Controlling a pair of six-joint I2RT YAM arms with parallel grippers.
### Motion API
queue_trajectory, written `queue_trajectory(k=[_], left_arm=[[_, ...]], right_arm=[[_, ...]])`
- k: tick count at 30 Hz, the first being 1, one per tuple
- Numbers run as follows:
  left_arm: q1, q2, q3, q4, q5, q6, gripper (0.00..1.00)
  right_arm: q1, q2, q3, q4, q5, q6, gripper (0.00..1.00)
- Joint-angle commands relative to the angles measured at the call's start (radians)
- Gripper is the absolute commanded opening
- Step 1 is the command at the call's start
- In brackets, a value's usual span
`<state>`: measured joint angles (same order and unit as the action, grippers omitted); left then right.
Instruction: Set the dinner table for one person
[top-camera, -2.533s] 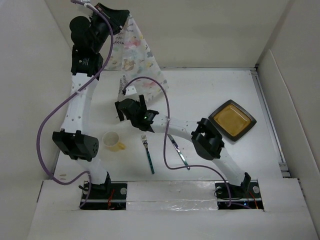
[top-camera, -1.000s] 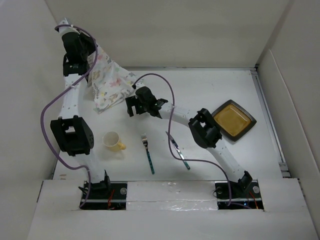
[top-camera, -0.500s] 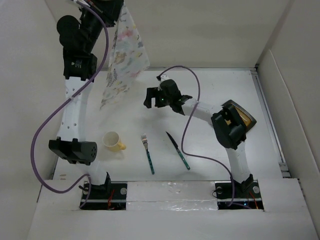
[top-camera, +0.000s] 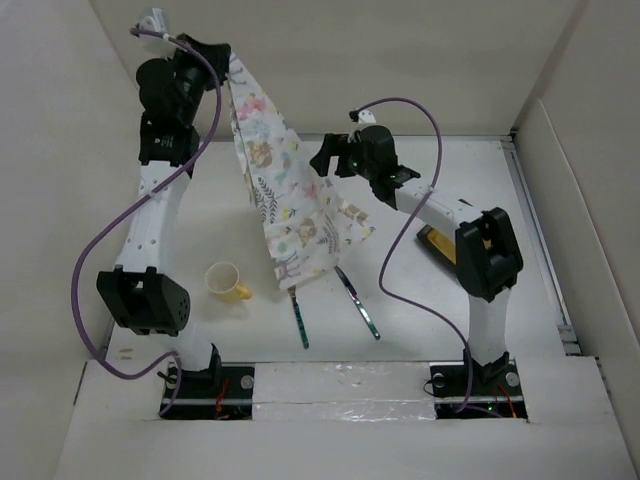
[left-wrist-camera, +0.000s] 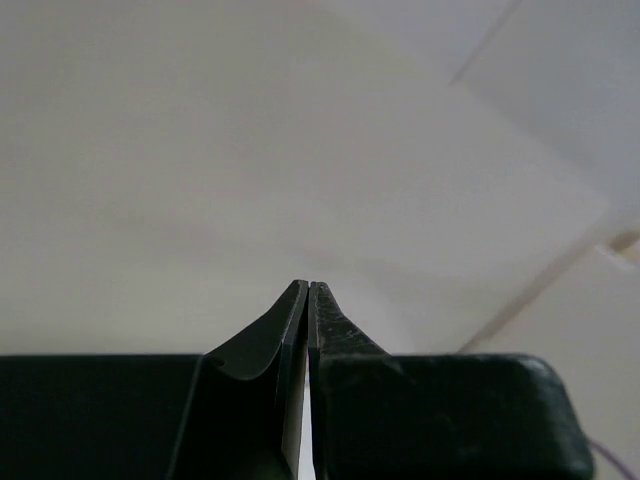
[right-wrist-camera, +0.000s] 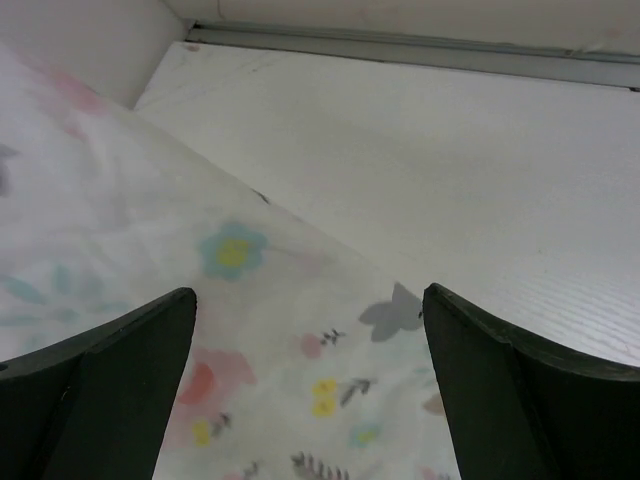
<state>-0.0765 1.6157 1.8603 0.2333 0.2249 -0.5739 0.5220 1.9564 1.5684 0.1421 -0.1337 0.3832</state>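
We log: left gripper (top-camera: 228, 62) clamped on cloth (top-camera: 290, 210), high above desk (top-camera: 470, 170); right gripper (top-camera: 322, 158) wide open, just over cloth

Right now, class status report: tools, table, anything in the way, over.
Left tool shut on animal-print placemat, held aloft. Right tool open over it. Dinner table unset; placemat hides fork tines.
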Motion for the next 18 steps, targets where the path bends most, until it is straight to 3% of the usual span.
queue_trajectory(k=[1,6,13,18], left_arm=[[0.018,-0.01,-0.116,0.028,-0.14,0.115,0.0],[0.09,0.076,-0.135,0.006,-0.125,0.121,0.0],[0.099,0.133,-0.066,-0.003,-0.119,0.132,0.0],[0.099,0.174,-0.015,-0.031,-0.121,0.123,0.0]], right_arm=[[-0.002,0.108,0.106,-0.09,-0.029,-0.04,0.98],[0.033,0.098,-0.01,-0.058,0.014,-0.043,0.87],[0.033,0.053,-0.171,-0.182,0.222,-0.041,0.95],[0.015,0.051,-0.183,-0.297,0.316,-0.026,0.92]])
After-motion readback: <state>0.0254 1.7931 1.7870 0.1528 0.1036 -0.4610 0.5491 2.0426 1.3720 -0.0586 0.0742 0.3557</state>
